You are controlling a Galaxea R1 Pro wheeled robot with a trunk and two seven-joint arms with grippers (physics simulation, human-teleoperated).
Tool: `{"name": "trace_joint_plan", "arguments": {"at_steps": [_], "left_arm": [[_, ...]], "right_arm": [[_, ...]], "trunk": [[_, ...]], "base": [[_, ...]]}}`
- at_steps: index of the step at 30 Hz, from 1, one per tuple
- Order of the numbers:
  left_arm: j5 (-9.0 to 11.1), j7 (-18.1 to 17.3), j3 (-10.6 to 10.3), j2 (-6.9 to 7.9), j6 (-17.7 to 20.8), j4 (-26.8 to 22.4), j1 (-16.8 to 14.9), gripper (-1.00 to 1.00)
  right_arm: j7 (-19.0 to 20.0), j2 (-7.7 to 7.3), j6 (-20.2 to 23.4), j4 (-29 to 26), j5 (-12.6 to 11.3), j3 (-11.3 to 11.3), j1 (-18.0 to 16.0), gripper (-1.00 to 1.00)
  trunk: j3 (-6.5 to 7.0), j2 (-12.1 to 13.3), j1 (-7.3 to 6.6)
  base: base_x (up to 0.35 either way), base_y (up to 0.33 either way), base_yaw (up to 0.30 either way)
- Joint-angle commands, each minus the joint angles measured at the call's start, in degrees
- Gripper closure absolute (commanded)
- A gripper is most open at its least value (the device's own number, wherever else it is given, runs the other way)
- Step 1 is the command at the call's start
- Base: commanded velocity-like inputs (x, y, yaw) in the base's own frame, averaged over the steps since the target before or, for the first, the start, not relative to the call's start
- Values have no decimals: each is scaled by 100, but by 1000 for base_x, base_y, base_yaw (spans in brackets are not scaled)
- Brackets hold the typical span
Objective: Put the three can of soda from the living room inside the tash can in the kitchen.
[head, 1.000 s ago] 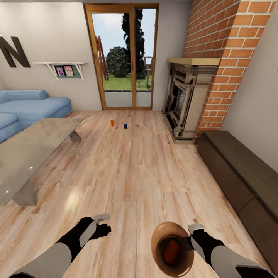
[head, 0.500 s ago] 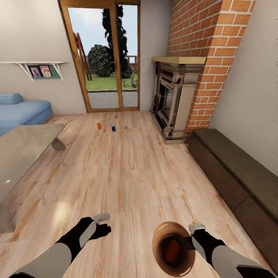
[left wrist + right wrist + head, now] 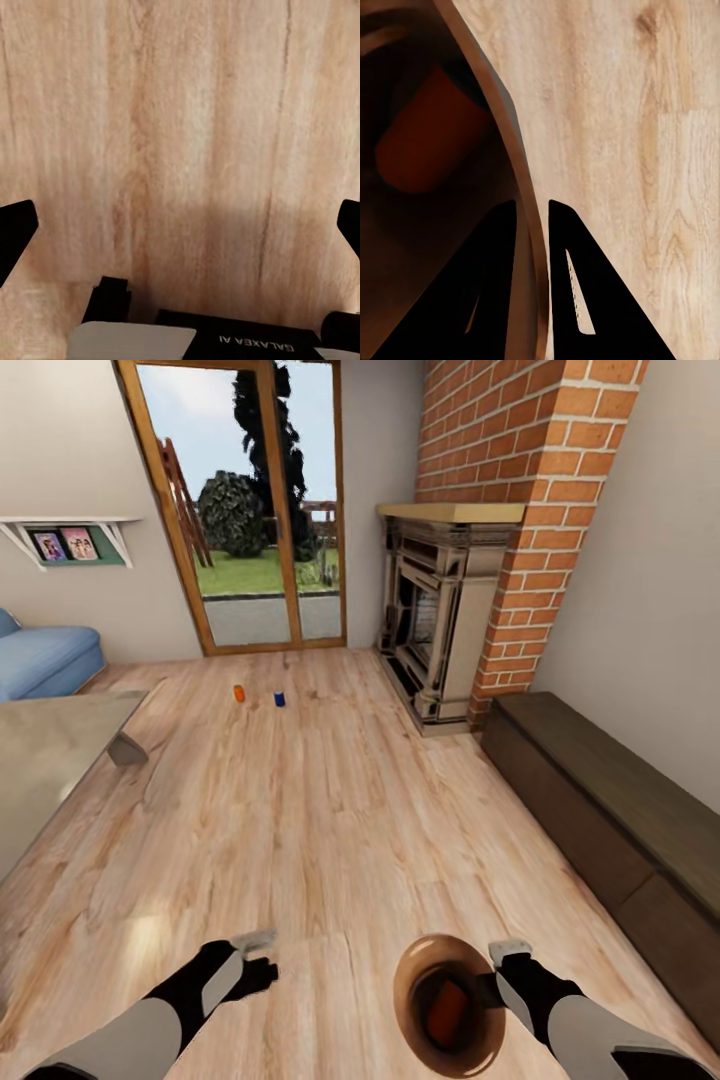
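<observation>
Right tool (image 3: pixel 531 217) clamped on tash can (image 3: pixel 405 1000) rim, one orange can (image 3: pixel 446 1008) inside. Left tool (image 3: pixel 180 225) wide, empty. Better to approach floor cans (image 3: pixel 239 693) slowly, bin level.

Light wood plank floor (image 3: pixel 330 810), glossy, with a pale glare patch near the low grey coffee table (image 3: pixel 45 760) at the left edge. Blue sofa (image 3: pixel 45 660) behind it, against a plain beige wall (image 3: pixel 70 450). White bracket shelf (image 3: pixel 65 530) holding two framed pictures. Wood-framed glass doors (image 3: pixel 245 510) left of centre, daylight, lawn and dark shrubs beyond. Red brick chimney breast (image 3: pixel 520 480) to the right, stone fireplace (image 3: pixel 440 610) at its base. Long dark wooden bench (image 3: pixel 620 810) along the right wall.
</observation>
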Motion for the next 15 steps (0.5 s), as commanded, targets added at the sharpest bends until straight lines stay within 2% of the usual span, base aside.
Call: {"name": "trace_joint_plan", "arguments": {"at_steps": [1,7,15], "left_arm": [[-2,0,-1,5,-52,21,0,-100],[-11,-46,-14,46,-568,111,0,-100],[-26,-107,-32,51,-910,132,0,-100]], "right_arm": [[28,0,-4,-5,-21,-26,-2,100],[25,-10,-58,9,1,-31,-1,100],[28,5,-327,94,-4,-32,32,100]], "trunk": [[0,0,0],[-1,0,0],[-1,0,0]], "base": [[224,246,-15],[236,247,-6],[260,240,-1]]}}
